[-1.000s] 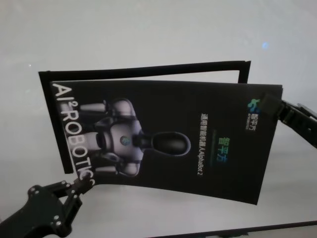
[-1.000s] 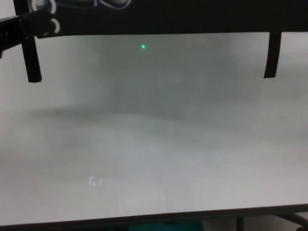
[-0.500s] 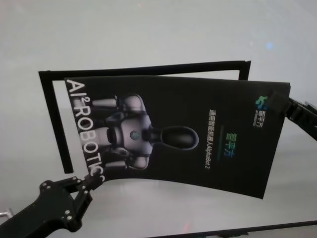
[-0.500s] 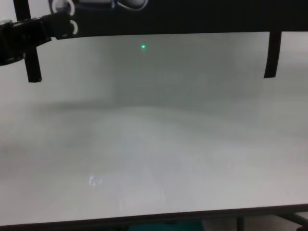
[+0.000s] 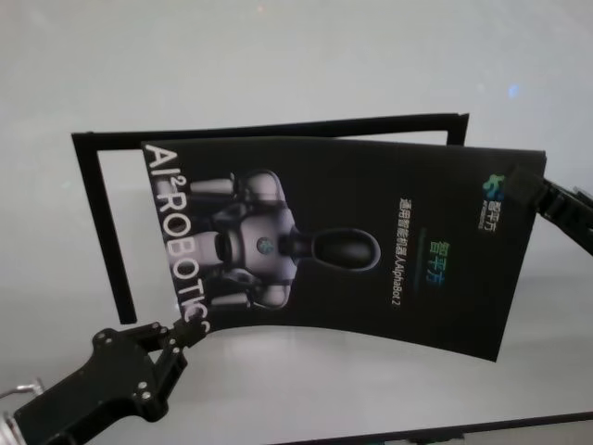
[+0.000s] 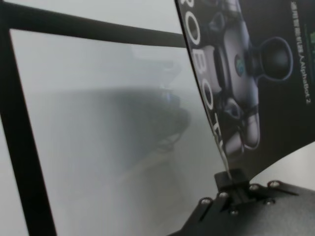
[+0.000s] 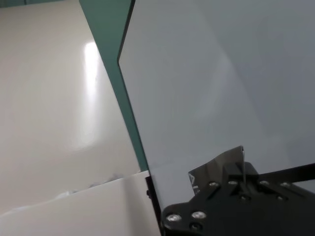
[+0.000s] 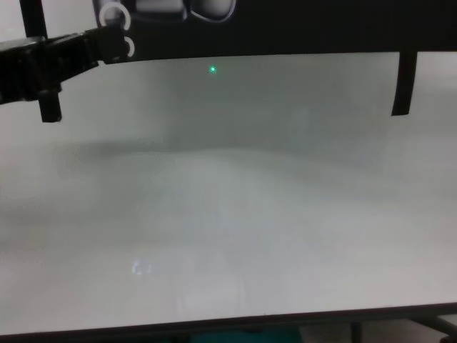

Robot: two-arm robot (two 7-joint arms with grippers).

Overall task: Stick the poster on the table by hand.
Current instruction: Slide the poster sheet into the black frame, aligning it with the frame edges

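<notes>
We have the poster (image 5: 371,250) up off the table (image 5: 278,56), held between our two grippers. The left gripper (image 5: 188,332) has its fingers pinched together on the poster's corner at seven o'clock in the head view, right under the last letters of the white "ROBOTIC" line. The left wrist view shows that pinch plainly: the left gripper (image 6: 230,178) holds the sheet's tip and the poster (image 6: 266,73) bows upward from it. Over at three o'clock the right gripper (image 5: 526,188) is clamped on the far corner beside the small teal logo; in the right wrist view the right gripper (image 7: 231,169) shows a dark tip nipping an edge above the white table (image 7: 206,73).

Against the head view a second ago, we have carried the sheet toward three o'clock: the lettered edge sat near the frame's nine o'clock side then, and it now stands well inside it. The left gripper has come across with it, and more of the black tape frame (image 5: 104,222) shows bare at nine o'clock. The frame itself lies flat on the table, unmoved, its top strip running across at twelve o'clock behind the poster.

In the chest view the left gripper (image 8: 107,44) has slid in from nine o'clock toward the middle, and the poster (image 8: 300,25) hangs as a black band along twelve o'clock above the table (image 8: 228,214).
</notes>
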